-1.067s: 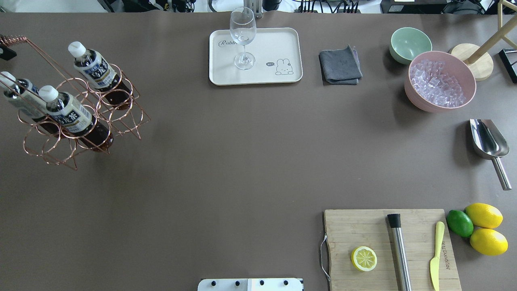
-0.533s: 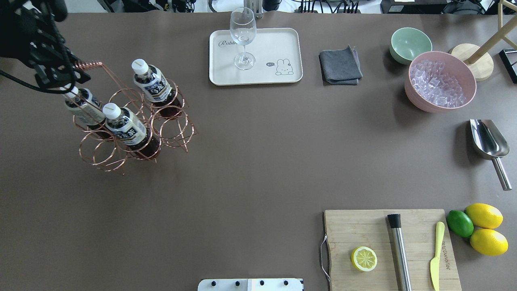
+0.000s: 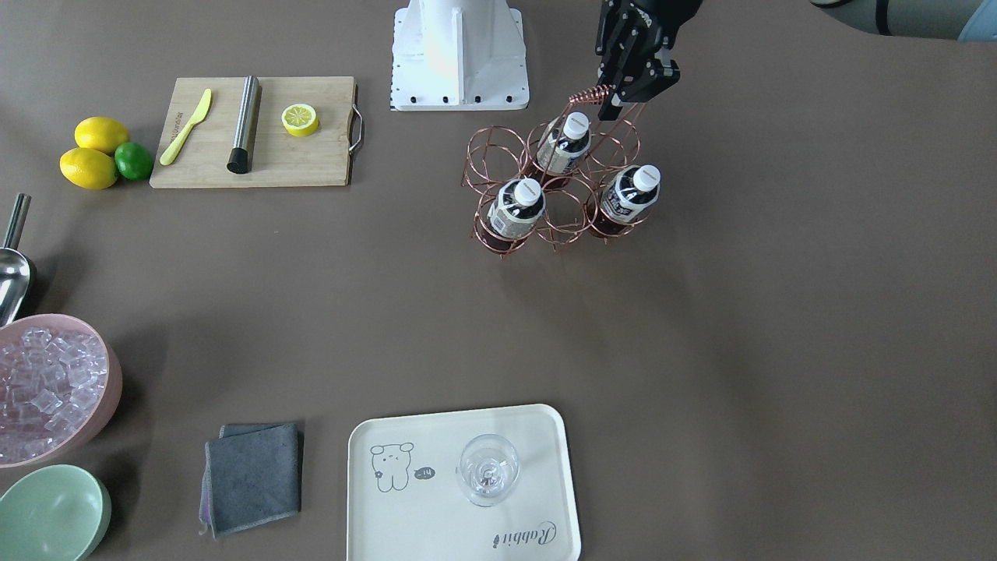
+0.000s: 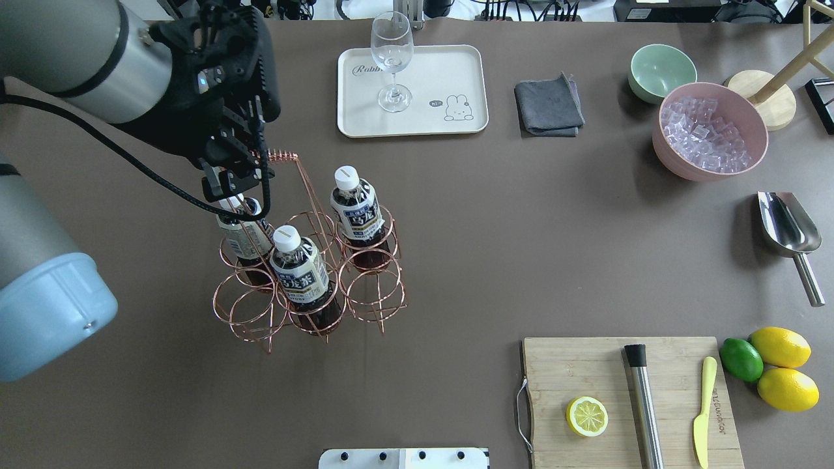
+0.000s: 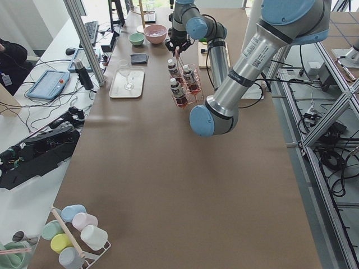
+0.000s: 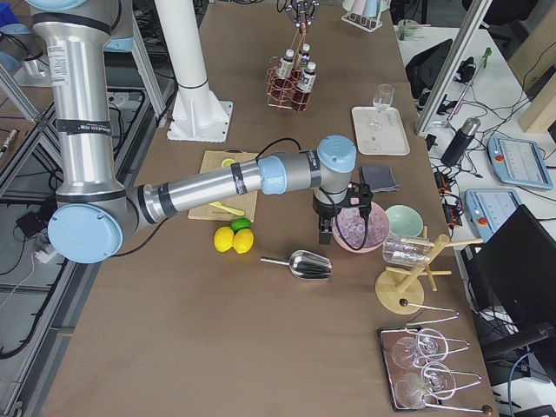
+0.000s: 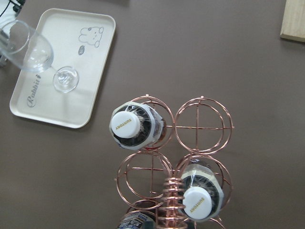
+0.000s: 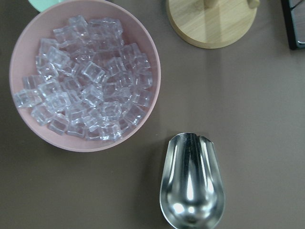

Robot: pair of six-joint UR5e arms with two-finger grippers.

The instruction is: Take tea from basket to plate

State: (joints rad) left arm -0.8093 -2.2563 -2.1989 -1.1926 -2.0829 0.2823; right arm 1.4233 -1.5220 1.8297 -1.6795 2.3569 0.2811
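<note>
- Brown paper covered the long table point(image 4: 456, 260), with cables and equipment along its far edge.
- The left gripper point(image 4: 244, 170) was clamped on one end of the coiled handle point(image 4: 281, 156) of the wire basket point(image 7: 174, 126), over the table's left half.
- Whether the basket rested on the table or hung just above it could not be told.
- Three tea bottles point(image 4: 301, 270) stood upright in the basket's six rings: one in the middle ring of the row nearer the robot, and one in each end ring of the far row. The other three rings held nothing.
- The plate point(image 4: 456, 71) lay at the far edge near the middle, well apart from the basket, with a wine glass point(image 4: 392, 58) standing on its left part.
- A folded grey cloth point(image 4: 548, 105) lay just right of the plate; further right sat a green bowl point(image 4: 661, 70) and a pink bowl point(image 4: 677, 166) full of ice cubes.
- The right gripper point(image 6: 350, 217) hung over the pink bowl, open.
- A metal scoop point(image 4: 787, 225) lay near the pink bowl.
- On the cutting board point(image 4: 586, 371) near the robot lay a lemon half point(image 4: 587, 417), a steel rod point(image 4: 644, 404) and a yellow knife point(image 4: 704, 410); a lime point(image 4: 741, 359) and two lemons point(image 4: 780, 347) sat beside it.
</note>
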